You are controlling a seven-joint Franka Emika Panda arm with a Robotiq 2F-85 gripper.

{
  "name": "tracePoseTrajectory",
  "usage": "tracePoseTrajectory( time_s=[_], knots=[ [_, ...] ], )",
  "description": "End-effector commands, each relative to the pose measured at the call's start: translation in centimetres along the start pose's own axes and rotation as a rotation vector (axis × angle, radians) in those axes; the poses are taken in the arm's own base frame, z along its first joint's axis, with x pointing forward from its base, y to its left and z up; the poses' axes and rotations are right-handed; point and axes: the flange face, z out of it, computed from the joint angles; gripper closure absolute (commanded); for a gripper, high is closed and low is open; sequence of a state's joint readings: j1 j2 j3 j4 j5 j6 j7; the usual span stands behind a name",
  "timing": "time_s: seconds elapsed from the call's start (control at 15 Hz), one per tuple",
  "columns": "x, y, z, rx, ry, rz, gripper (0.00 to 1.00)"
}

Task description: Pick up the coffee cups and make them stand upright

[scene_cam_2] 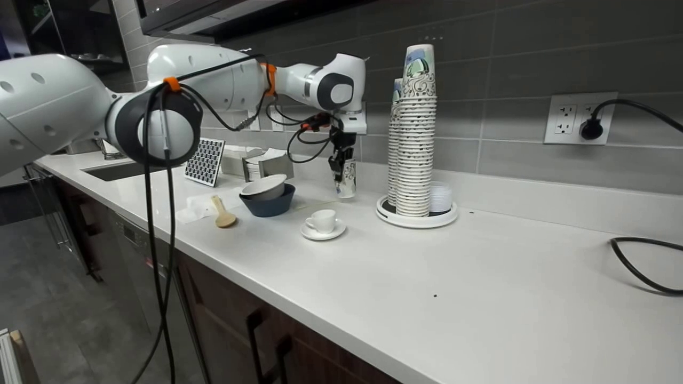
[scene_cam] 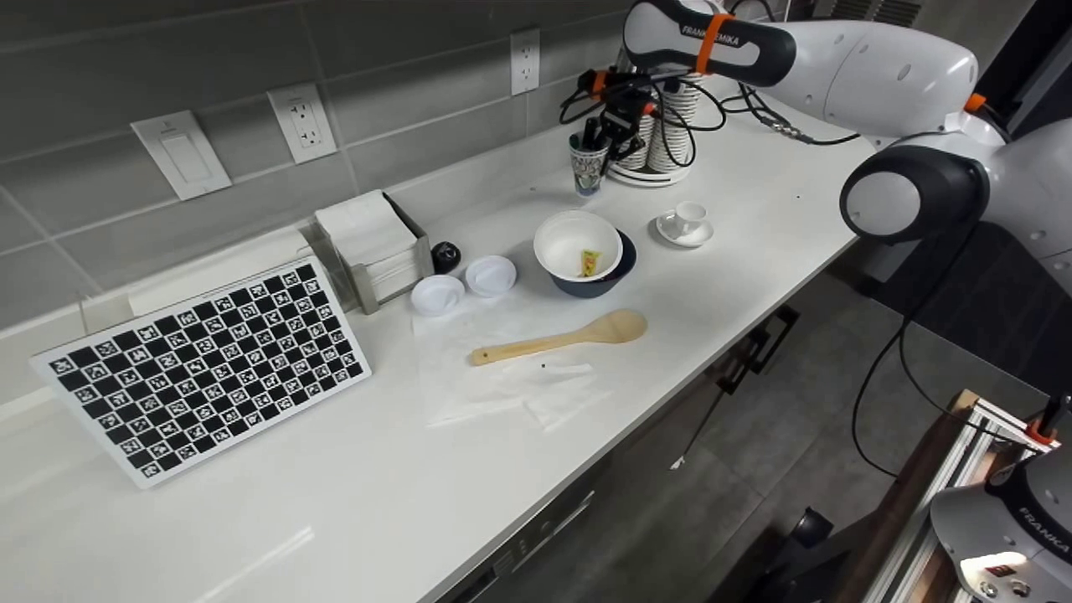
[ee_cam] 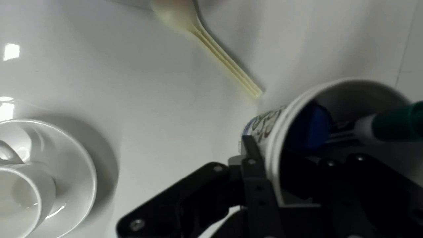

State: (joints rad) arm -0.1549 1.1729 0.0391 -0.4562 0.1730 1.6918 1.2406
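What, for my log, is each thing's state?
White cup, upright on saucer
Pen cup, upright, holding pens
Paper-cup stacks, upside down
White bowl, tilted in dark bowl
Dark bowl, upright
Napkin holder, filled
Wooden spoon, lying flat
Black plug, in outlet
Gripper, at pen cup's rim; grip unclear

Patterned cup [scene_cam_2: 349,180] is at tool, grip unclear; counter [scene_cam_2: 368,272] beside saucer [scene_cam_2: 338,231] lies open

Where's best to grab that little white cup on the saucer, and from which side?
I'd pinch the white cup at its rim from above, clear of the handle. It stands upright, mouth open upward, so its wall can be straddled; the saucer spreading around its base would likely hamper a low side approach.
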Motion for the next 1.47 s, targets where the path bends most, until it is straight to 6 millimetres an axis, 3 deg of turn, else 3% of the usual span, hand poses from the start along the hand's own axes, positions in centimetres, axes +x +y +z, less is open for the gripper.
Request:
tracePoseTrajectory(
  time_s=[0.0, 0.13, 0.33, 0.53, 0.73, 1.2, 1.33, 1.4],
  knots=[
    [0.9, 0.1, -0.2, 0.02, -0.017, 0.062, 0.7],
    [1.1, 0.2, 0.0, 0.014, -0.015, 0.074, 0.62],
    [0.9, 0.3, 0.0, 0.005, -0.005, 0.081, 0.42],
    [-0.8, 0.0, -1.4, -0.012, 0.021, -0.004, 0.19],
    [-3.8, -0.7, -3.6, -0.015, 0.047, -0.191, 0.0],
    [-8.3, -1.1, -9.3, -0.05, 0.18, -0.538, 0.0],
    [-9.2, -1.5, -10.1, -0.047, 0.22, -0.636, 0.0],
    [-8.4, -1.3, -9.2, -0.035, 0.178, -0.552, 0.0]
  ],
)
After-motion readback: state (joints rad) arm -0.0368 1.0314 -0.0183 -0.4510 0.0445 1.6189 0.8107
